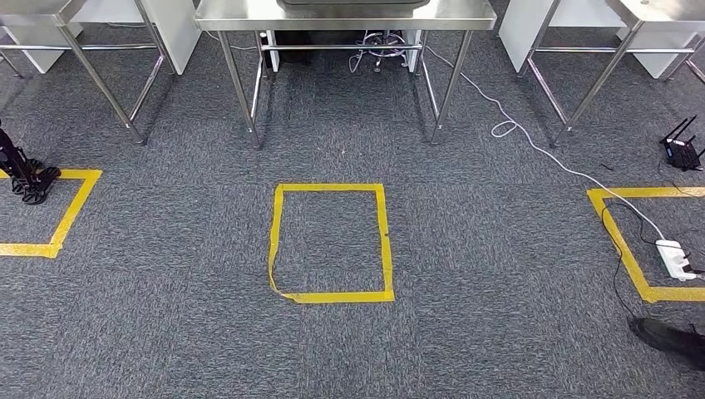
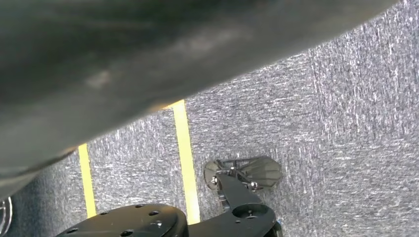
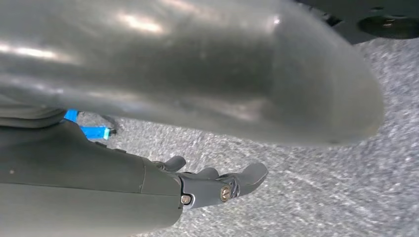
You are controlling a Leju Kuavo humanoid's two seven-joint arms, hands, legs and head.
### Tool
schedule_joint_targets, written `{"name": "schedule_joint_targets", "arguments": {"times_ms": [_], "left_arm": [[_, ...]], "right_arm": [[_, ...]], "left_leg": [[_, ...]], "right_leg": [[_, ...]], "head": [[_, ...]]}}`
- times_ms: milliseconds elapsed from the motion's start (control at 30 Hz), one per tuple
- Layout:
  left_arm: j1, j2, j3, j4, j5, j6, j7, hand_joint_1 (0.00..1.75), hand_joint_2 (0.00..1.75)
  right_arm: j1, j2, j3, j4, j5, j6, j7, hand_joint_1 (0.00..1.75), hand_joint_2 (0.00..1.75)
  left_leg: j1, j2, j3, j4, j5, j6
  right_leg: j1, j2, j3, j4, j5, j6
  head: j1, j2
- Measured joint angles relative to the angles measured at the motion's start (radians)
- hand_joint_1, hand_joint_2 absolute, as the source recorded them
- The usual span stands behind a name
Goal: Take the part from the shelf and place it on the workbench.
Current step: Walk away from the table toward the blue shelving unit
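Observation:
A steel workbench (image 1: 345, 15) stands straight ahead at the far side of the grey carpet, its legs around a tangle of cables. In the right wrist view my right hand (image 3: 212, 185) hangs above the carpet. Its dark fingers (image 3: 247, 175) are stretched out and apart with nothing in them, under the thick grey thumb (image 3: 197, 69). In the left wrist view a dark blurred bulk of my left hand (image 2: 123, 64) hangs above the carpet and a yellow tape line (image 2: 185, 153). Its fingers are hidden, so I cannot tell its hold.
A yellow tape square (image 1: 332, 241) marks the floor before the workbench, with others at left (image 1: 62, 216) and right (image 1: 632, 249). More steel tables (image 1: 657, 12) flank it. A white cable (image 1: 532, 141) runs to a power strip (image 1: 675, 259). A person's shoe (image 1: 669, 339) is at lower right, a black stand (image 1: 25, 174) at left.

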Motion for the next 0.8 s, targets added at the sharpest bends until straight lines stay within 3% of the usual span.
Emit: {"name": "schedule_joint_targets", "arguments": {"times_ms": [33, 100, 133, 167, 200, 300, 367, 433, 467, 500, 533, 567, 633, 667, 700, 767, 800], "left_arm": [[0.0, -0.001, 0.0, 0.0, 0.0, 0.002, 0.0, 0.0, 0.0], [0.0, -0.002, 0.0, 0.0, 0.0, 0.005, 0.0, 0.0, 0.0], [0.001, -0.002, 0.0, 0.0, 0.0, 0.006, 0.0, 0.0, 0.0], [0.001, -0.001, 0.0, -0.001, 0.0, 0.006, 0.0, 0.0, 0.0], [0.002, -0.001, 0.0, -0.001, 0.0, 0.007, 0.0, 0.0, 0.0], [0.002, -0.004, 0.0, -0.001, 0.0, 0.009, 0.0, 0.0, 0.0], [0.002, -0.004, 0.001, 0.0, 0.0, 0.01, 0.0, 0.0, 0.0], [0.003, -0.004, 0.001, 0.0, 0.0, 0.013, 0.0, 0.0, 0.0], [0.004, -0.004, 0.001, 0.0, 0.0, 0.014, 0.0, 0.0, 0.0], [0.005, -0.004, 0.001, 0.0, 0.001, 0.014, 0.0, 0.0, 0.0], [0.005, -0.004, 0.002, 0.0, 0.001, 0.015, 0.0, 0.0, 0.0], [0.005, -0.004, 0.002, 0.0, 0.001, 0.016, 0.0, 0.0, 0.0], [0.005, -0.003, 0.003, 0.0, 0.002, 0.017, 0.0, 0.0, 0.0], [0.005, -0.003, 0.003, 0.0, 0.002, 0.018, 0.0, 0.0, 0.0], [0.004, -0.004, 0.003, 0.0, 0.002, 0.018, 0.0, 0.0, 0.0], [0.002, -0.004, 0.003, 0.0, 0.004, 0.019, 0.0, 0.0, 0.0], [0.002, -0.005, 0.003, 0.0, 0.005, 0.02, 0.0, 0.0, 0.0]], "right_arm": [[0.0, -0.002, 0.0, 0.0, 0.001, -0.002, 0.0, 0.0, 0.0], [-0.002, -0.003, 0.001, 0.001, 0.003, -0.005, 0.0, 0.0, 0.0], [-0.004, -0.003, 0.001, 0.001, 0.003, -0.006, 0.0, 0.0, 0.0], [-0.006, -0.002, 0.002, 0.001, 0.004, -0.006, 0.0, 0.0, 0.0], [-0.008, -0.002, 0.002, 0.001, 0.005, -0.006, 0.0, 0.0, 0.0], [-0.007, -0.005, 0.003, 0.001, 0.008, -0.006, 0.001, 0.0, 0.0], [-0.007, -0.006, 0.005, 0.002, 0.009, -0.006, 0.002, 0.0, 0.0], [-0.007, -0.006, 0.006, 0.002, 0.012, -0.006, 0.002, 0.0, 0.0], [-0.006, -0.006, 0.007, 0.003, 0.013, -0.006, 0.003, 0.0, 0.0], [-0.006, -0.007, 0.007, 0.003, 0.014, -0.006, 0.004, 0.0, 0.0], [-0.005, -0.007, 0.007, 0.003, 0.014, -0.006, 0.005, 0.0, 0.0], [-0.005, -0.007, 0.007, 0.004, 0.014, -0.005, 0.005, 0.0, 0.0], [-0.007, -0.007, 0.007, 0.004, 0.015, -0.004, 0.005, 0.0, 0.0], [-0.008, -0.007, 0.008, 0.004, 0.015, -0.004, 0.005, 0.0, 0.0], [-0.007, -0.007, 0.008, 0.004, 0.015, -0.004, 0.005, 0.0, 0.0], [-0.005, -0.008, 0.008, 0.004, 0.015, -0.004, 0.005, 0.0, 0.0], [-0.004, -0.008, 0.008, 0.004, 0.016, -0.004, 0.005, 0.0, 0.0]], "left_leg": [[0.004, 0.003, -0.003, 0.001, 0.003, -0.005], [0.01, 0.01, -0.007, 0.005, 0.006, -0.019], [0.01, 0.014, -0.008, 0.008, 0.006, -0.029], [0.01, 0.019, -0.007, 0.01, 0.006, -0.038], [0.01, 0.023, -0.005, 0.01, 0.007, -0.047], [0.021, 0.027, -0.002, 0.019, -0.003, -0.067], [0.023, 0.005, -0.032, 0.102, -0.067, -0.067], [0.018, -0.015, -0.087, 0.246, -0.147, -0.061], [0.015, -0.019, -0.106, 0.299, -0.167, -0.057], [0.013, -0.02, -0.109, 0.319, -0.169, -0.052], [0.011, -0.023, -0.093, 0.296, -0.152, -0.046], [0.009, -0.029, -0.06, 0.239, -0.122, -0.04], [0.008, -0.062, 0.012, 0.105, -0.076, -0.029], [0.007, -0.075, 0.032, 0.064, -0.067, -0.027], [0.004, -0.084, 0.039, 0.046, -0.067, -0.025], [-0.001, -0.073, 0.038, 0.039, -0.065, -0.02], [-0.001, -0.067, 0.038, 0.036, -0.062, -0.014]], "right_leg": [[-0.006, -0.002, 0.019, -0.035, 0.018, 0.015], [-0.018, -0.024, 0.092, -0.174, 0.069, 0.045], [-0.02, -0.033, 0.119, -0.231, 0.09, 0.049], [-0.019, -0.041, 0.133, -0.263, 0.102, 0.043], [-0.015, -0.041, 0.133, -0.269, 0.107, 0.03], [-0.008, -0.02, 0.129, -0.263, 0.118, -0.008], [-0.006, -0.008, 0.131, -0.263, 0.127, -0.024], [0.002, 0.004, 0.128, -0.262, 0.131, -0.033], [0.007, 0.012, 0.126, -0.261, 0.132, -0.034], [0.011, 0.02, 0.126, -0.261, 0.132, -0.035], [0.014, 0.03, 0.126, -0.261, 0.132, -0.035], [0.016, 0.041, 0.128, -0.26, 0.132, -0.035], [0.019, 0.059, 0.128, -0.259, 0.131, -0.034], [0.019, 0.066, 0.124, -0.257, 0.132, -0.031], [0.019, 0.072, 0.119, -0.257, 0.132, -0.028], [0.015, 0.082, 0.107, -0.258, 0.134, -0.019], [0.015, 0.076, 0.1, -0.251, 0.13, -0.016]], "head": [[0.0, 0.0], [0.001, 0.0], [0.002, 0.0], [0.0, 0.0], [-0.001, 0.0], [-0.004, 0.0], [-0.008, 0.0], [-0.01, 0.0], [-0.011, 0.0], [-0.01, 0.0], [-0.01, 0.0], [-0.01, 0.0], [-0.01, 0.0], [-0.01, 0.0], [-0.009, 0.0], [-0.01, 0.0], [-0.009, 0.0]]}}
